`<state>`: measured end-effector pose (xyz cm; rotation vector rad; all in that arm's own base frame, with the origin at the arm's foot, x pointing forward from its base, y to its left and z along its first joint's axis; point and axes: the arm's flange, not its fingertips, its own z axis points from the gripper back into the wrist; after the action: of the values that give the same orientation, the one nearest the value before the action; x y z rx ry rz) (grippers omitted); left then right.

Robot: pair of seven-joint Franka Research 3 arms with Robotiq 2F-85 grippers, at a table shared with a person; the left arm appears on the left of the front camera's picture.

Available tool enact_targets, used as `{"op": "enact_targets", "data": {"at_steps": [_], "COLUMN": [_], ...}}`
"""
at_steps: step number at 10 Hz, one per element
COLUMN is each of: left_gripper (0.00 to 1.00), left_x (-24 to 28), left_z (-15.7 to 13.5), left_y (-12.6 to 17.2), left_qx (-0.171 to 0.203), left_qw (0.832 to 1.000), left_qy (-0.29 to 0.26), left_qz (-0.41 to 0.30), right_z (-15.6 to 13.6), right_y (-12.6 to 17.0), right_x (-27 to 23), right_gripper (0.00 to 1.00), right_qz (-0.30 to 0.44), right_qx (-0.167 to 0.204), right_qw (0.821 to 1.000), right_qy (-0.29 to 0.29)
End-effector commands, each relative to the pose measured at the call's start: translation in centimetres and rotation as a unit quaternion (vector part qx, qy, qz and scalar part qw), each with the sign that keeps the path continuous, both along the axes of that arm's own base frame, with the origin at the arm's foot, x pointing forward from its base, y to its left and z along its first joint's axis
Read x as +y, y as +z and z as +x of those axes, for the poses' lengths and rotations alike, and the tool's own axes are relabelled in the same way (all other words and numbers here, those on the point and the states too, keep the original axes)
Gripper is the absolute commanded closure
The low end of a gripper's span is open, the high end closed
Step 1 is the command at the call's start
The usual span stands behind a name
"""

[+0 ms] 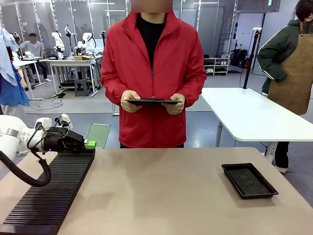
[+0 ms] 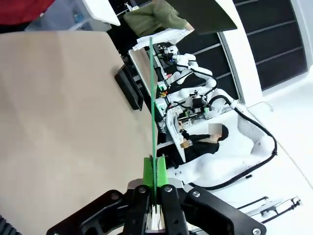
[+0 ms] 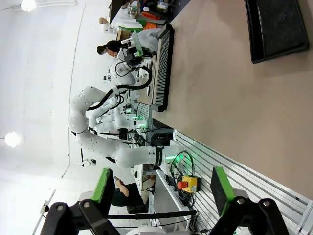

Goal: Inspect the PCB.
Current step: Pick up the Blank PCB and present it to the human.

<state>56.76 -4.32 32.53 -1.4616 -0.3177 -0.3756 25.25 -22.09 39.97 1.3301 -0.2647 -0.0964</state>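
The front view has the left gripper (image 1: 89, 144) at middle left, clamped shut on one end of the PCB (image 1: 99, 134). The board's broad green face shows just above the far end of the rack (image 1: 49, 191). The left wrist view turns that PCB (image 2: 153, 107) edge-on (a thin green line up the centre), pinched between the left gripper's (image 2: 155, 169) pads, with the tray (image 2: 129, 88) beyond.

The right wrist view gives the right gripper (image 3: 160, 191) at the bottom edge, jaws spread wide and holding nothing, with the tray (image 3: 276, 27) at upper right.

The front view adds a person at top centre holding a tablet (image 1: 152, 101) in both hands.

Counted: one PCB, one tray, one rack, one tablet, two grippers.
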Motion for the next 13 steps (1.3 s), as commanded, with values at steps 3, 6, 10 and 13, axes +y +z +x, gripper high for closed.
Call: {"op": "enact_targets", "data": {"at_steps": [3,6,10,13], "left_gripper": [0.97,0.97,0.97,0.97], "left_x": [0.0,1.0,0.7,0.4], "left_z": [0.0,1.1,3.7,4.3], "left_y": [0.0,0.4,0.1,0.2], "left_qx": [0.000,0.104,0.184,0.190], "left_qw": [1.000,0.989,0.977,0.980], "left_qy": [0.000,-0.034,0.038,0.037], "left_qz": [0.000,-0.100,-0.098,-0.052], "right_z": [0.0,0.0,0.0,0.0], "right_y": [0.2,0.2,0.2,0.2], "right_x": [-0.1,-0.1,-0.1,-0.1], "right_gripper": [0.00,0.00,0.00,0.00], "right_qz": [0.003,0.003,0.003,0.003], "right_qx": [0.001,0.001,0.001,0.001], "right_qw": [1.000,1.000,1.000,1.000], "right_qy": [-0.003,-0.003,-0.003,-0.003]}}
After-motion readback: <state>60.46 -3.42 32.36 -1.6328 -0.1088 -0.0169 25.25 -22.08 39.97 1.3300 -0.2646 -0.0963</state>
